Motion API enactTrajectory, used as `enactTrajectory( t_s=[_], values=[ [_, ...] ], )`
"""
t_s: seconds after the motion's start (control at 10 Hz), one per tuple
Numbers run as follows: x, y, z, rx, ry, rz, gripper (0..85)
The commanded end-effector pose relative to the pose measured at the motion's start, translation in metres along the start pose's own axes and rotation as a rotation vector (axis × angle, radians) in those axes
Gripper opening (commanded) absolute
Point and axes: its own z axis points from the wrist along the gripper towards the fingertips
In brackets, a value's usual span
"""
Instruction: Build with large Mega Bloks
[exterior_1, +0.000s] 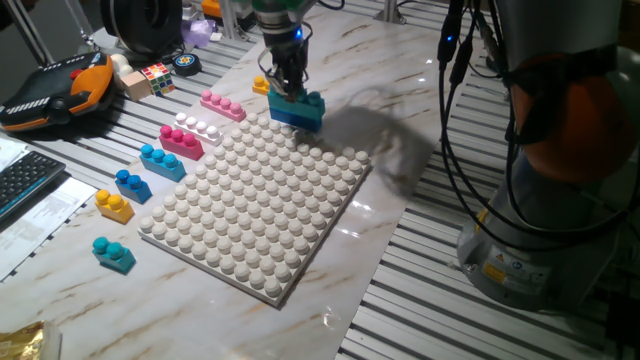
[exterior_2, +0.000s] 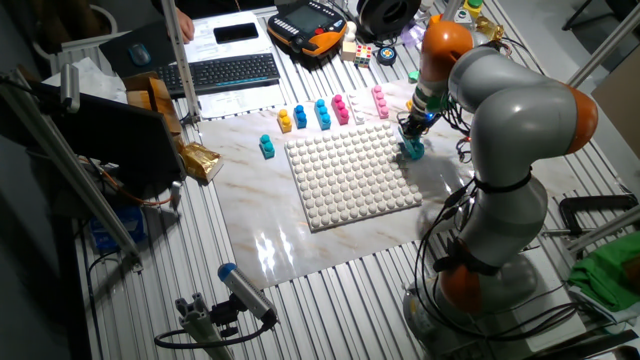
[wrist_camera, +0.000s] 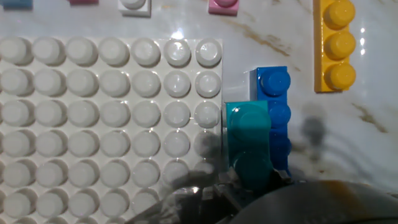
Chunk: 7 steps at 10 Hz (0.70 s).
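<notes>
Mega Bloks are the job; the big white baseplate (exterior_1: 262, 205) fills the table's middle, and a blue brick (wrist_camera: 273, 109) sits just off its 3 o'clock edge in the hand view. The gripper (exterior_1: 287, 82) is in the air above that brick, fingers apparently closed on a teal brick. Risk: the pair may split on lifting, dropping the blue brick. A yellow brick (wrist_camera: 336, 43) lies near at 1 o'clock.
</notes>
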Motion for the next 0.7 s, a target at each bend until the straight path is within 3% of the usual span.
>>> enactTrajectory(
  t_s=[0.0,0.1,0.2,0.5,0.6],
  values=[
    [0.0,-0.001,0.0,-0.016,0.005,-0.003,0.7],
    [0.0,-0.001,0.0,-0.025,0.006,0.013,0.7],
    [-0.005,0.003,0.001,-0.011,0.005,0.025,0.7],
    [-0.028,0.01,0.012,-0.036,0.016,0.035,0.7],
    [-0.03,0.014,0.015,-0.04,0.013,0.041,0.7]
  ],
)
